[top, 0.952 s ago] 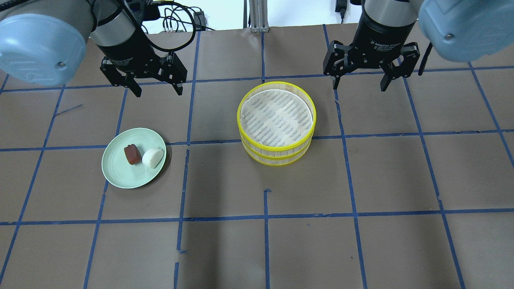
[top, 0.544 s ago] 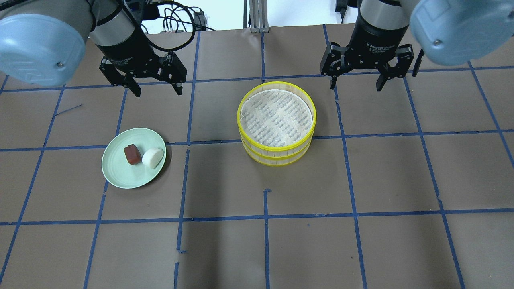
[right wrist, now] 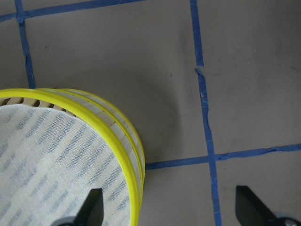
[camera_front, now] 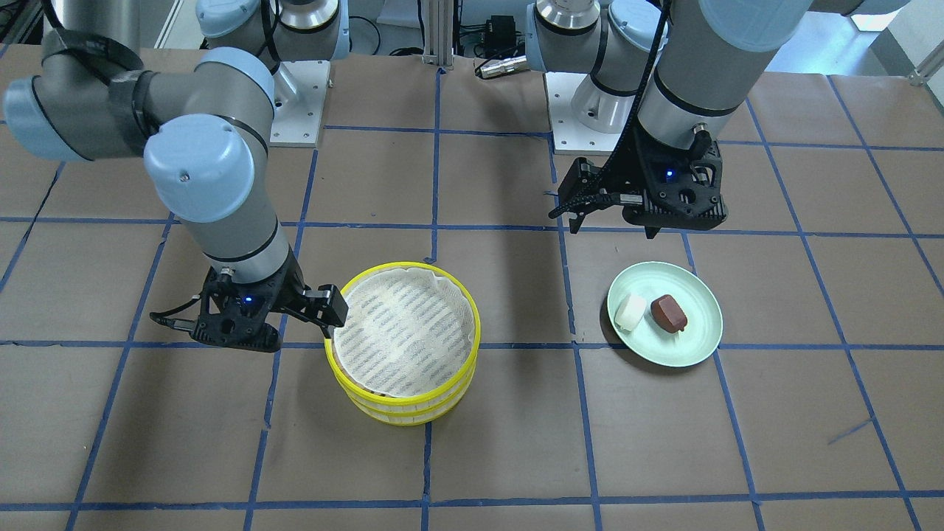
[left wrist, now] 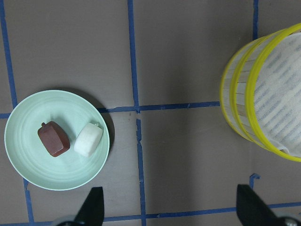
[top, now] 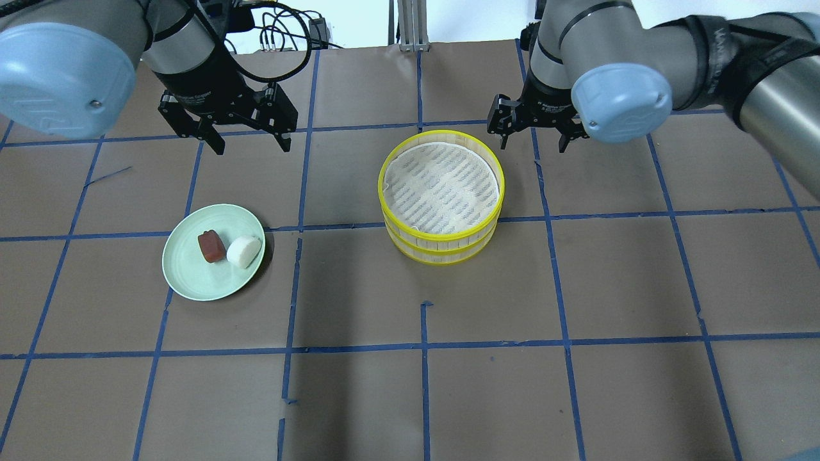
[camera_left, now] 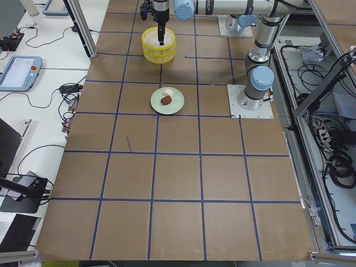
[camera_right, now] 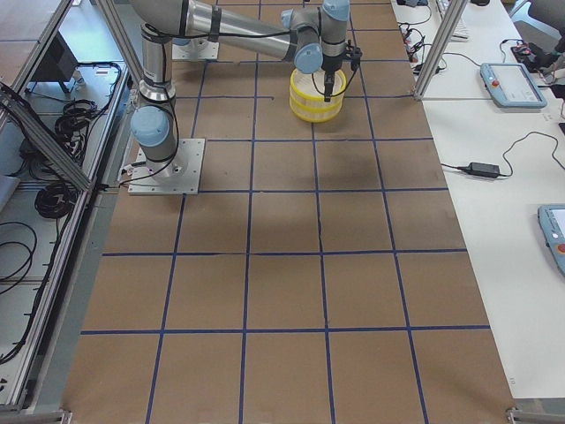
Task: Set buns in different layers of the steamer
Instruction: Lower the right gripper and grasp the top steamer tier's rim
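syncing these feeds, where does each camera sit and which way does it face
Front-facing: across the table, facing the robot; both arms.
Overhead: behind the robot, looking down; left gripper, right gripper, open.
Exterior left: table end near the plate; arms top right.
Exterior right: opposite end; right arm by steamer.
Left wrist: down on plate, white bun, brown bun; own fingertips.
Right wrist: down on steamer rim; own fingertips.
Shared: steamer, in all six.

You see yellow-rimmed steamer layers [top: 442, 237] with pale slatted sides and a grey-streaked white liner [top: 441, 186], a white bun [top: 244, 251] and a reddish-brown bun [top: 211, 246] on a pale green plate [top: 192, 278], and a brown table [top: 628, 282] gridded with blue tape [top: 567, 341].
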Controlling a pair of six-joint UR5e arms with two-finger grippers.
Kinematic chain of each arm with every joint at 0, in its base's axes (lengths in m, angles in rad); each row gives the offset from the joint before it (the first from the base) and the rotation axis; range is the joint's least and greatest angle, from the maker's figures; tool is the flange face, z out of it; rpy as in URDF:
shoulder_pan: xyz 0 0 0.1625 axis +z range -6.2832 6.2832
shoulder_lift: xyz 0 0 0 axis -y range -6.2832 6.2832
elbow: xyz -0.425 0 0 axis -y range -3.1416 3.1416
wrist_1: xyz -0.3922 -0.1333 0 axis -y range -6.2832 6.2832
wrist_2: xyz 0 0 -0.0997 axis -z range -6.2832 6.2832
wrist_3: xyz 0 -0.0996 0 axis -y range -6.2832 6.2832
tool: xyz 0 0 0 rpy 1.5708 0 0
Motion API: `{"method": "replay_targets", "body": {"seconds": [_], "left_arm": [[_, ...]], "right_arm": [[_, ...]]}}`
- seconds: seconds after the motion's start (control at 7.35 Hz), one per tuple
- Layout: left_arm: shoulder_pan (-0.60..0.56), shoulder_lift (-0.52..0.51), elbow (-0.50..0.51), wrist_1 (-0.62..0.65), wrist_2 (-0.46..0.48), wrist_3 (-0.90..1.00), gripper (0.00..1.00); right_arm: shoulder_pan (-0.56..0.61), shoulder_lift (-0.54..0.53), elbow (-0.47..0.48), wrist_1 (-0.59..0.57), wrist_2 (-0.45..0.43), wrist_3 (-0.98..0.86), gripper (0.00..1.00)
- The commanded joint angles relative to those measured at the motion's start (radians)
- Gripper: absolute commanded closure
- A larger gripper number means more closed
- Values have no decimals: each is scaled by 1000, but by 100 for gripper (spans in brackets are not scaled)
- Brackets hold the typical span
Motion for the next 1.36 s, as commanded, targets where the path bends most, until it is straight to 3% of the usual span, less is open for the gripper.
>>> {"method": "replay_targets", "body": {"seconds": [0.0,0.27,0.68,0.95,1.22], "left_arm": [[0,-2,-2,0,0,0,0],[0,-2,-2,0,0,0,0],[0,-2,0,2,0,0,0],[0,-3,0,2,0,0,0],[0,-5,0,2,0,0,0]], "right_arm": [[15,22,28,-55,11,15,0],[26,45,30,-82,11,10,1],[48,56,59,-70,9,-39,60],[46,48,62,-62,-9,-88,87],[45,45,53,-44,-20,-94,92]]}}
